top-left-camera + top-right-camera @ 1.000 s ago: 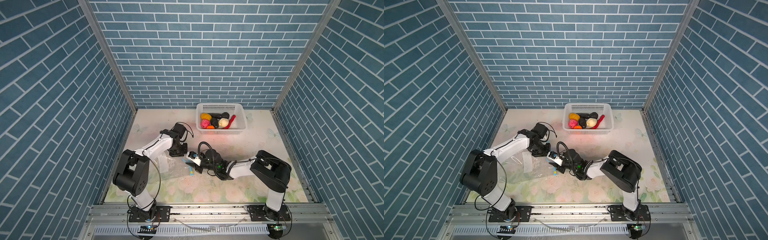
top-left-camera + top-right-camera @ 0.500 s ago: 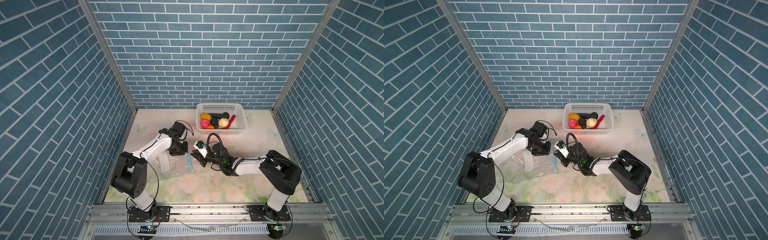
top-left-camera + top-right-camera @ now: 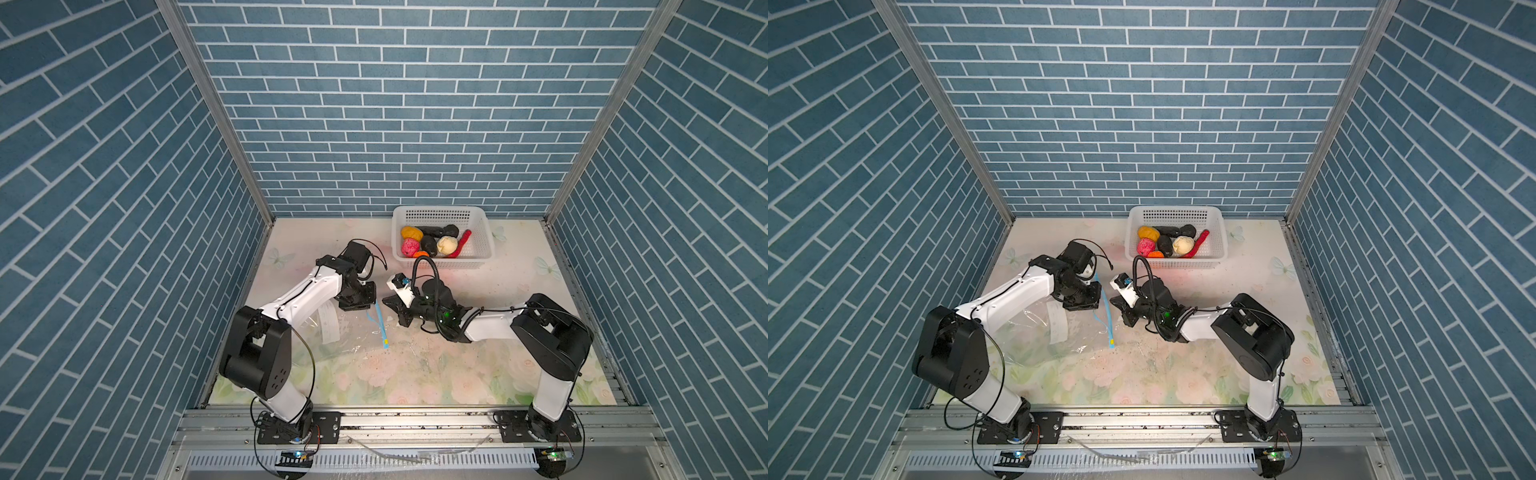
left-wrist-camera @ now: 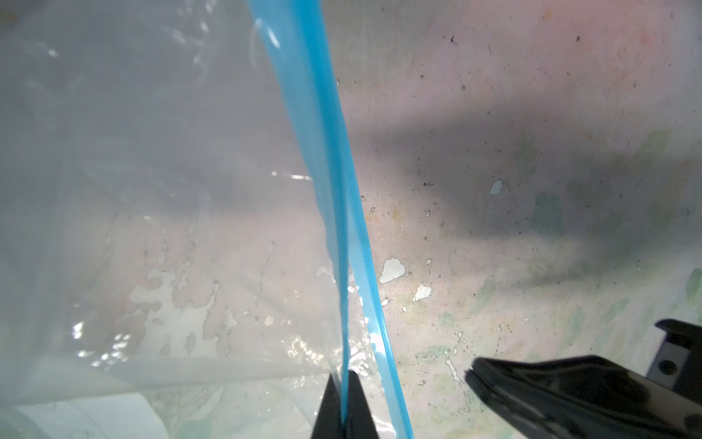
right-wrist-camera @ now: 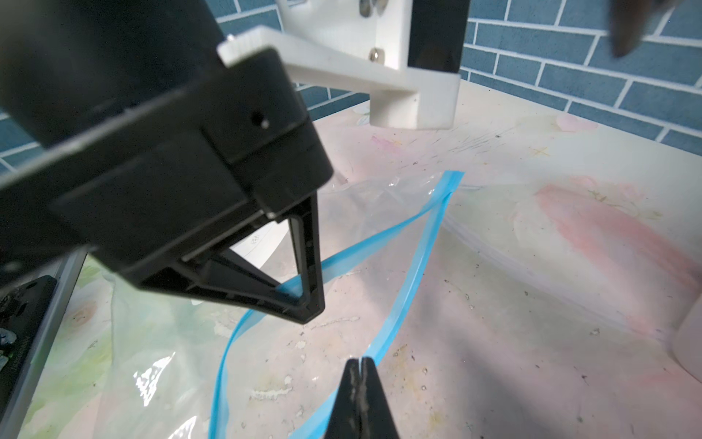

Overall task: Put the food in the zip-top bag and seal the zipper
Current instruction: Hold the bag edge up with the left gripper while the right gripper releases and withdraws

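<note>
Zipper lips parted: the left gripper is clenched on one lip; the right gripper is pressed closed on nothing, near the other lip. The zip-top bag lies left of centre in both top views. The food fills the white basket, above centre.

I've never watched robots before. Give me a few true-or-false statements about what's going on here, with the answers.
1. All the food sits in the white basket. True.
2. The zip-top bag already holds some food. False: no food shows inside it.
3. The left gripper pinches the blue zipper. True.
4. The right gripper is wide open. False: its jaws are shut.
</note>
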`<state>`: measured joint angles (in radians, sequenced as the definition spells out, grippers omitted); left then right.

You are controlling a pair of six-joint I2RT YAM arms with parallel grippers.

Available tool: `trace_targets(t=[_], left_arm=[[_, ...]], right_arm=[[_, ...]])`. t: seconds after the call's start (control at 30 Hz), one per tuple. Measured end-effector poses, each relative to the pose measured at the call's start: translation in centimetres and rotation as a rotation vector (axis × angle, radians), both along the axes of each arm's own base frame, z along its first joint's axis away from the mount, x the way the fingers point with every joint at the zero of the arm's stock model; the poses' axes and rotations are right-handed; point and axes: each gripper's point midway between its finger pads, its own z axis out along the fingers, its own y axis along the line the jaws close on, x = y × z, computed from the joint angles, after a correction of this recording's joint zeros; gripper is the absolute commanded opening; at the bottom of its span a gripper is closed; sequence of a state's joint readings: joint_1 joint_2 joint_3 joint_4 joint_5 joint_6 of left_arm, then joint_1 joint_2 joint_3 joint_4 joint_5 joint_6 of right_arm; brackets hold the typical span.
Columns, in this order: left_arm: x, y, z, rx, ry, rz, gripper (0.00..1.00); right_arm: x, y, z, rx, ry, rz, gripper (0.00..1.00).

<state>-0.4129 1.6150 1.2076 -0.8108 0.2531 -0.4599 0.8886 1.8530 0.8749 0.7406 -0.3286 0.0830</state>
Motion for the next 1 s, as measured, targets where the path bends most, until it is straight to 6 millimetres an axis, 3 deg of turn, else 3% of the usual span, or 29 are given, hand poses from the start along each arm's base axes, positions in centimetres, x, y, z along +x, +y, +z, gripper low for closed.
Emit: trace_targets(t=[0.6, 1.0], left_arm=[[0.2, -0.6, 1.0, -0.032, -0.011, -0.007, 0.00], [0.0, -1.0, 2.1, -0.068, -0.022, -0.017, 0.00]], right_arm=[[1.7, 1.2, -2.6, -0.028, 0.034, 0.004, 0.00], [1.2, 2.3, -1.8, 0.016, 0.027, 0.071, 0.00]])
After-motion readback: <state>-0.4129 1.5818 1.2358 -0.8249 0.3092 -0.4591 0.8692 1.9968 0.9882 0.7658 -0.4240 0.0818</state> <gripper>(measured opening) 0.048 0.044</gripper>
